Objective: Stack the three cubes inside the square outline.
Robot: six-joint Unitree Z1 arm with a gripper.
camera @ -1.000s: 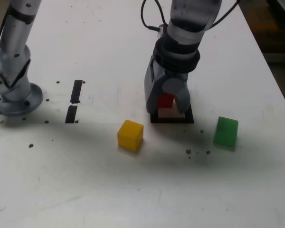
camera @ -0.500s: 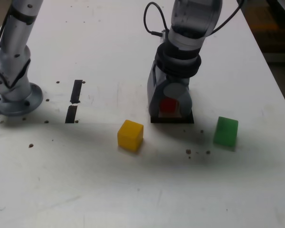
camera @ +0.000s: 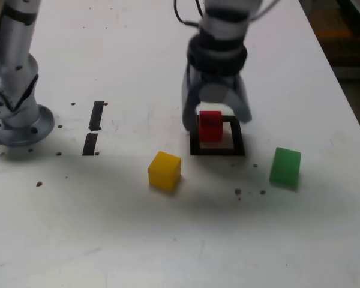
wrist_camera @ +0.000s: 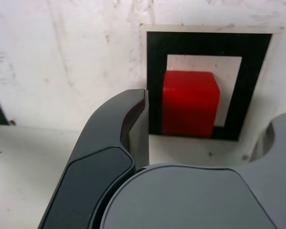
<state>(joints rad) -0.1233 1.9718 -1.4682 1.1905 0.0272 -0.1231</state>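
Note:
The red cube [camera: 210, 126] [wrist_camera: 189, 102] rests on the table inside the square outline [camera: 216, 150] [wrist_camera: 157, 86], toward its left side in the exterior view, partly over the black tape. My gripper [camera: 216, 120] [wrist_camera: 209, 109] hovers just above and behind it, open, with one finger on each side and neither touching the cube. Nearer the front, the yellow cube [camera: 165, 170] lies to the exterior view's left of the outline. To the outline's right in that view stands the green cube [camera: 285, 165]. Both are apart from the gripper.
The arm's grey base [camera: 18, 120] stands at the exterior view's left. Two short black strips [camera: 96, 115] lie between it and the outline. The white table's edge [camera: 342, 78] runs along the exterior view's right. Small dark specks dot the surface.
The gripper, shut on the red cube a second ago, has opened and risen a little. The red cube now sits free inside the outline.

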